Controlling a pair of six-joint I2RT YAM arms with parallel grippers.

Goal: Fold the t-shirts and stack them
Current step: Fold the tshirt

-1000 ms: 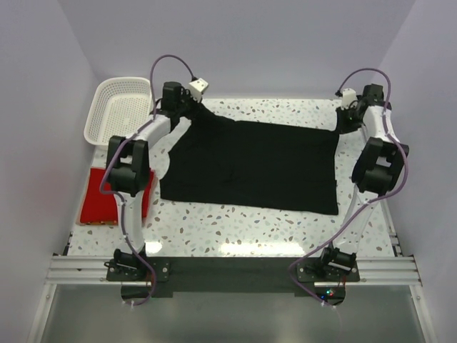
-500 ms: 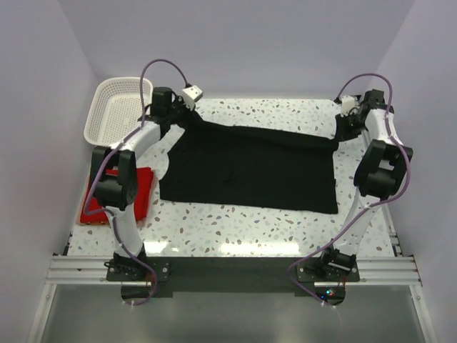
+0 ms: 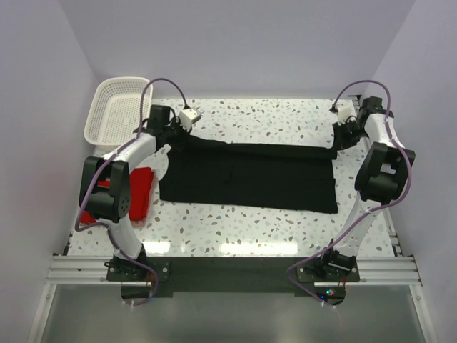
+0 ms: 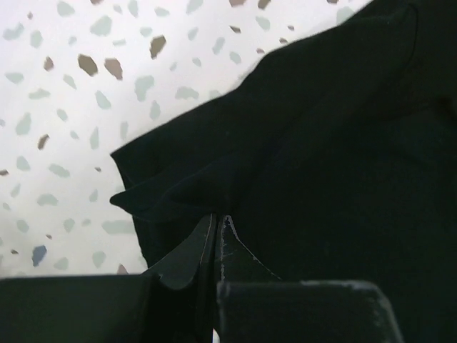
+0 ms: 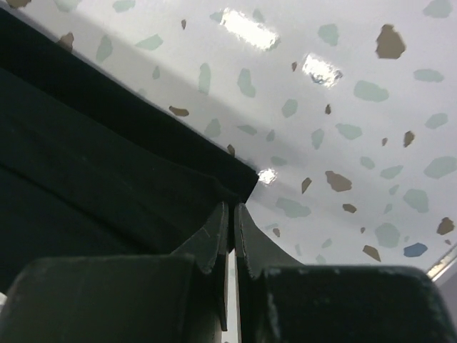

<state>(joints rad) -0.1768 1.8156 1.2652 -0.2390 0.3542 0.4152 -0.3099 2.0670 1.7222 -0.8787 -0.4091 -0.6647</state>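
The black t-shirt (image 3: 250, 175) lies spread across the middle of the table, its far part folded over toward the front. At its far left corner my left gripper (image 3: 183, 138) is shut on the cloth; in the left wrist view the gripper (image 4: 218, 218) pinches a fold of the black t-shirt (image 4: 321, 143). My right gripper (image 3: 335, 146) is shut on the far right corner, and the right wrist view shows it (image 5: 232, 207) clamped on the black t-shirt's hem (image 5: 86, 164). The red t-shirt (image 3: 143, 189) lies folded at the left, partly hidden by the left arm.
A white lattice basket (image 3: 118, 107) stands at the far left corner. Speckled tabletop (image 3: 235, 225) shows in front of the black shirt and behind it. Purple walls close in on the left, right and back.
Both grippers have drawn the black t-shirt's far edge toward the front, so the cloth now covers less depth. The left arm has swung down over the red t-shirt.
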